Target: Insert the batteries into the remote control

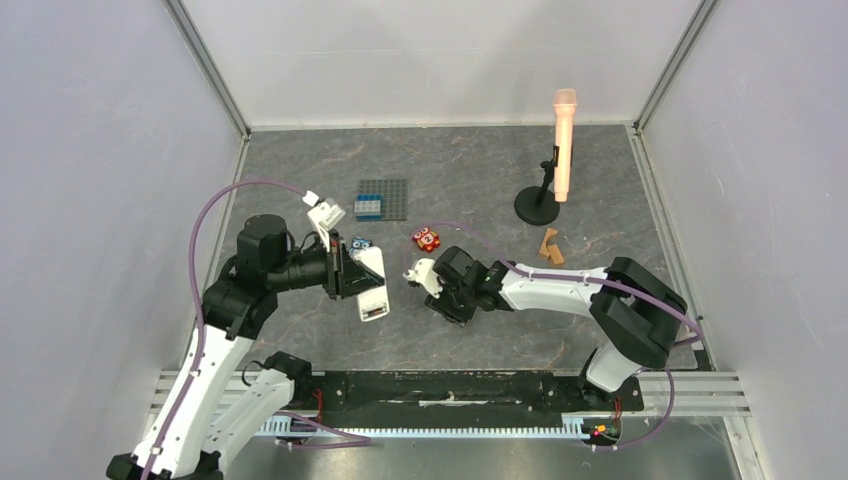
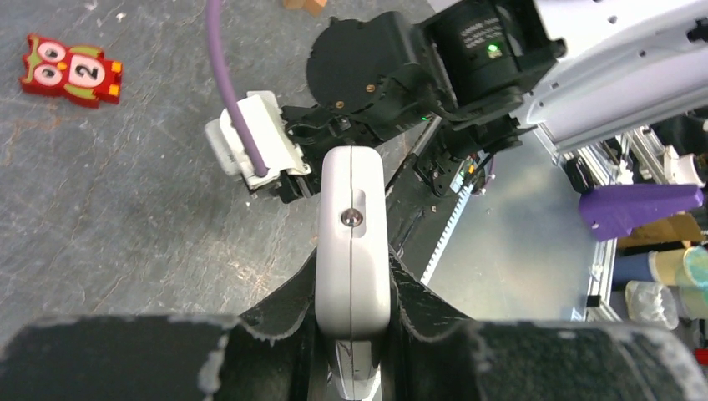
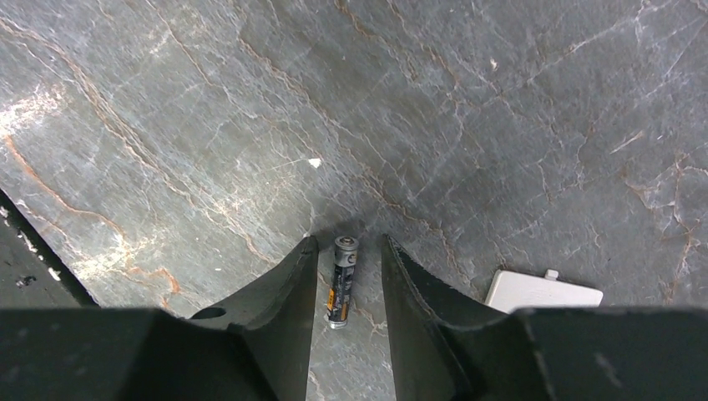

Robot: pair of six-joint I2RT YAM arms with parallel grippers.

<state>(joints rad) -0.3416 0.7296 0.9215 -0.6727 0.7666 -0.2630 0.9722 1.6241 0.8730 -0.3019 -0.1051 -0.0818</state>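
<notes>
White remote control (image 2: 352,242): held edge-on off the table, centre of the left wrist view; left of centre in the top view
Left gripper (image 2: 352,313): fingers pressed onto the remote's two broad faces, pinching it
Battery (image 3: 342,280): one dark stick lying flat on the grey stone-patterned table (image 3: 467,117), lower centre of the right wrist view, lined up along the fingers
Right gripper (image 3: 347,249): fingers spread, one on each side of the battery, bare table showing in both gaps
White flat piece (image 3: 543,292): on the table at lower right of the right wrist view, near the finger on that side
Red owl toy (image 1: 426,238): centre of the top view, just above the right gripper
Blue owl toy (image 1: 360,243): just above the remote in the top view
</notes>
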